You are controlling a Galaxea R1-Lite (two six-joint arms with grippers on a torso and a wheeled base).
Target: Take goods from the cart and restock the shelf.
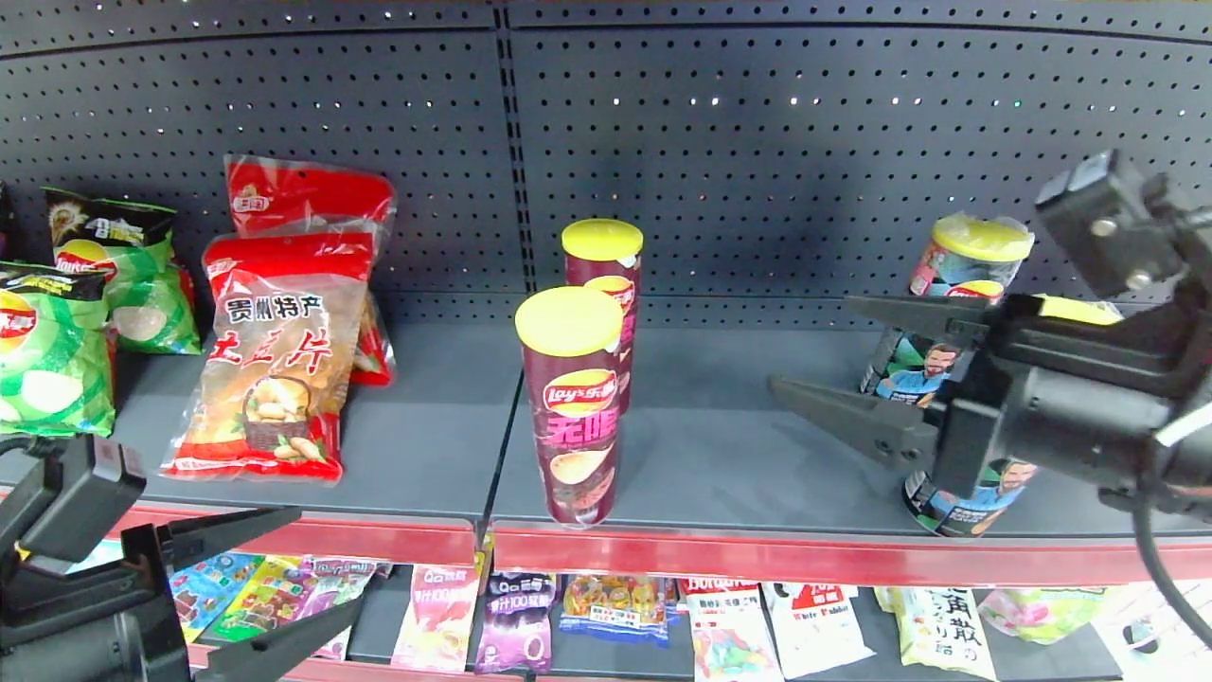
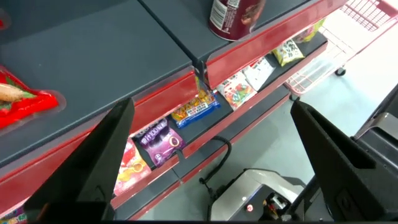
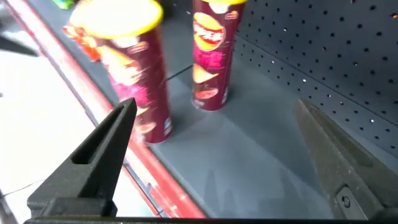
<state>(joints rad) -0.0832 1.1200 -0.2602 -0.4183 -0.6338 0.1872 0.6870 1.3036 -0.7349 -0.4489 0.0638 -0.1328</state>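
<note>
Two maroon chip cans with yellow lids stand mid-shelf, the front can (image 1: 574,407) at the shelf's red lip and the rear can (image 1: 603,284) behind it. My right gripper (image 1: 810,343) hangs open and empty over the shelf, right of them and in front of the blue-printed cans (image 1: 966,260). The right wrist view shows the front can (image 3: 134,74) and rear can (image 3: 211,56) beyond the open right gripper (image 3: 214,104). My left gripper (image 1: 327,564) is open and empty, low, below the shelf's front edge. In the left wrist view the left gripper (image 2: 211,104) faces the red edge (image 2: 261,50).
Red snack bags (image 1: 275,360) and green chip bags (image 1: 57,332) fill the shelf's left part. The lower shelf holds several small packets (image 1: 615,606). Pegboard (image 1: 757,142) backs the shelf. A wire cart (image 2: 364,25) stands on the floor off to one side. Bare shelf lies between the maroon and blue-printed cans.
</note>
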